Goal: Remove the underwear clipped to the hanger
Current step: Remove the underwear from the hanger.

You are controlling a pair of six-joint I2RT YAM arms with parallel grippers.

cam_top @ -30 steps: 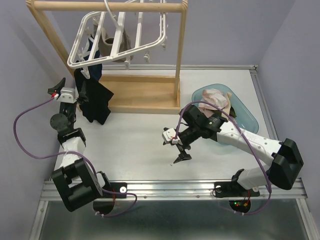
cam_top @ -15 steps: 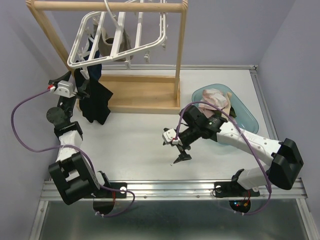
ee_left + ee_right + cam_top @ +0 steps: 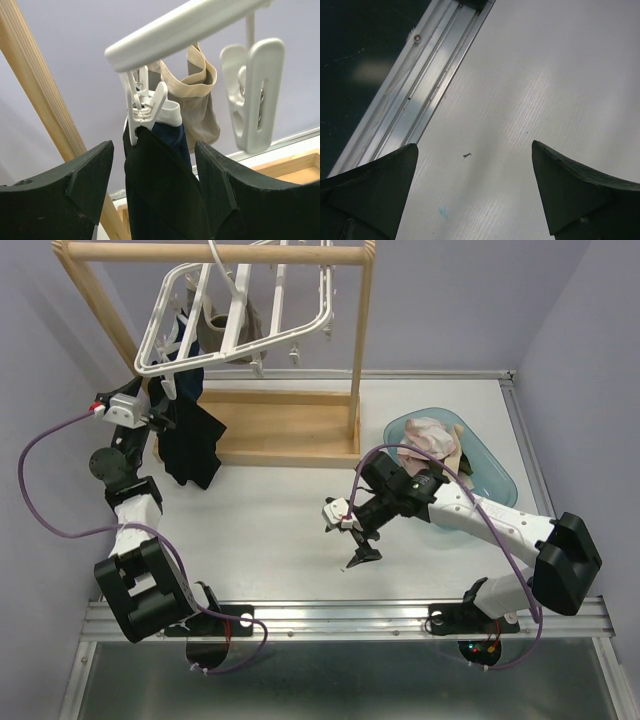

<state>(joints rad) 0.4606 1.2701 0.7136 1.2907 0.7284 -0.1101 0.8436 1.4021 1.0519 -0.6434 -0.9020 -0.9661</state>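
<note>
**Left jaws straddle the dark pair under its clip, not yet clamped**

Top view: your left gripper [image 3: 148,413] is up at 10 o'clock, against the upper edge of the dark underwear [image 3: 190,445] hanging from the hanger [image 3: 160,367]. The hanger is tilted on the wooden rail stand [image 3: 290,430]. Your right gripper [image 3: 350,535] hovers wide open over the table near centre. At 3 o'clock, the blue basin [image 3: 497,480] holds pale pieces [image 3: 432,437].

Left wrist view: the left gripper [image 3: 155,170] has a finger on each side of the dark underwear [image 3: 160,195], open with cloth between. The clip [image 3: 145,107] bites the cloth's top corner at 12 o'clock. A cream piece [image 3: 197,100] hangs behind, and a free clip [image 3: 255,95] dangles at 2 o'clock.

Right wrist view: the right gripper [image 3: 475,190] is spread above bare table.

Risk: if you pull sideways, the whole hanger may swing or unhook rather than the clip letting go. A shallow grip could slip off the cloth.

Since a second ago, your left gripper has edged upward at the garment and begun narrowing. The right arm has barely moved.
</note>
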